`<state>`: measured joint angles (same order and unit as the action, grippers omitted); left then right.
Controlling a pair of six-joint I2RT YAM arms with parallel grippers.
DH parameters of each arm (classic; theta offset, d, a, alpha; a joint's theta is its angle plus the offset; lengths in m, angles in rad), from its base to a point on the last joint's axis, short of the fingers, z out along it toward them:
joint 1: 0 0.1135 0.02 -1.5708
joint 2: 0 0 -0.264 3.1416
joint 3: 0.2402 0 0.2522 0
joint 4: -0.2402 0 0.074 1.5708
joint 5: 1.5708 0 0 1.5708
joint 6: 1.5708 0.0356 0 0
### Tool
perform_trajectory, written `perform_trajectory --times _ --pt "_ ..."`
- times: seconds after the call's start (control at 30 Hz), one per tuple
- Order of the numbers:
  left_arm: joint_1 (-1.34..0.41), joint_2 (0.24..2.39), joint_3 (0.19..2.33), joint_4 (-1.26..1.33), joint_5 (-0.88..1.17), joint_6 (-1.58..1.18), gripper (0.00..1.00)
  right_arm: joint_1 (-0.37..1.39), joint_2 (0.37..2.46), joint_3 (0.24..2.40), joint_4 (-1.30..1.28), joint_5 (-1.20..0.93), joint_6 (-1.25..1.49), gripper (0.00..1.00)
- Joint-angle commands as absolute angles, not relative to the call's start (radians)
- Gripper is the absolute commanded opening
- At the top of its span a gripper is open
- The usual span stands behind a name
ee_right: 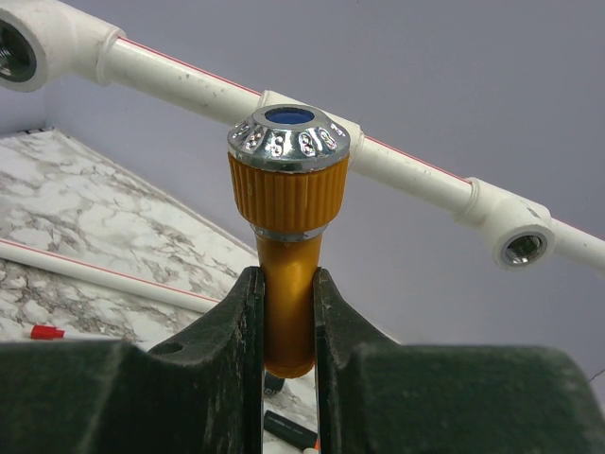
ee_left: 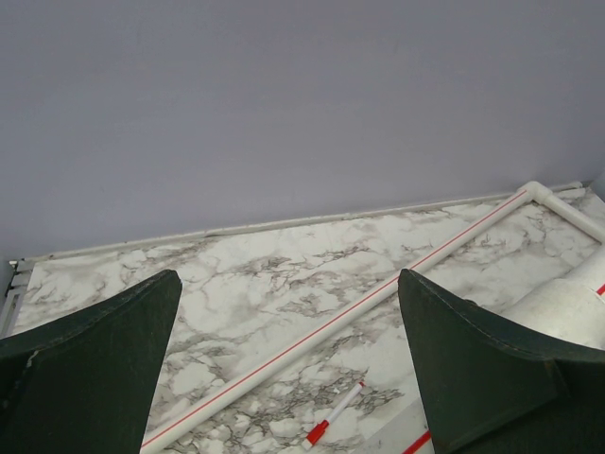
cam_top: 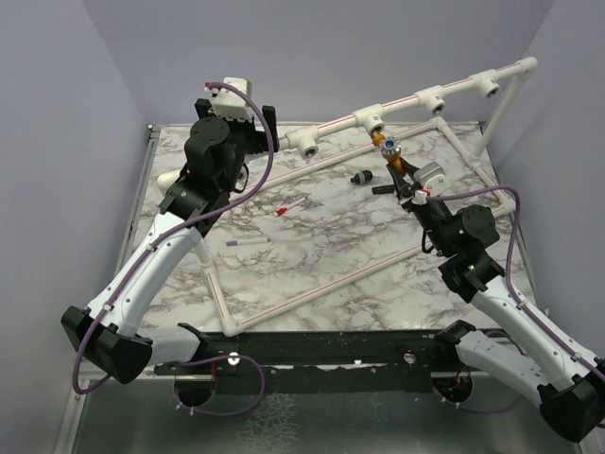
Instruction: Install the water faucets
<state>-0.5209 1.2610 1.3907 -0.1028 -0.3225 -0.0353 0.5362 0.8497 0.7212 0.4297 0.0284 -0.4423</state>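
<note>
My right gripper (cam_top: pixel 408 185) (ee_right: pixel 288 274) is shut on the neck of a mustard-orange water faucet (cam_top: pixel 396 161) (ee_right: pixel 288 194). Its silver round end with a blue centre points up near the raised white pipe rail (cam_top: pixel 402 106). That end sits just below and in front of a tee socket (cam_top: pixel 371 121) (ee_right: pixel 342 132). Further open sockets (ee_right: pixel 521 246) (ee_right: pixel 17 49) show on either side. At the back left my left gripper (cam_top: pixel 235 104) (ee_left: pixel 288 276) is raised and open, with nothing between its fingers (ee_left: pixel 104 359).
A white pipe frame (cam_top: pixel 312 293) with a red stripe lies on the marble table. A thin red-tipped stick (cam_top: pixel 288 205) (ee_left: pixel 333 416), a purple marker (cam_top: pixel 248 242) and a small black part (cam_top: pixel 359 177) lie inside it. Grey walls close in the table.
</note>
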Motion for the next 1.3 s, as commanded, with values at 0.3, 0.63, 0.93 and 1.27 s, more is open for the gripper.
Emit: perform_trajectory --times 0.3,0.63,0.93,1.27 --pt "-0.522 1.281 1.365 -0.184 -0.314 -0.032 0.98 0.529 0.838 0.747 0.479 0.014 -0.480 0.01" --pt "-0.521 1.279 1.368 -0.185 -0.313 -0.033 0.98 0.529 0.840 0.759 0.474 0.005 -0.480 0.01" --pt "-0.521 1.282 1.365 -0.184 -0.315 -0.032 0.98 0.529 0.839 0.777 0.468 0.005 -0.480 0.01" --pt "-0.522 1.281 1.370 -0.189 -0.313 -0.032 0.98 0.529 0.845 0.763 0.464 0.005 -0.480 0.01"
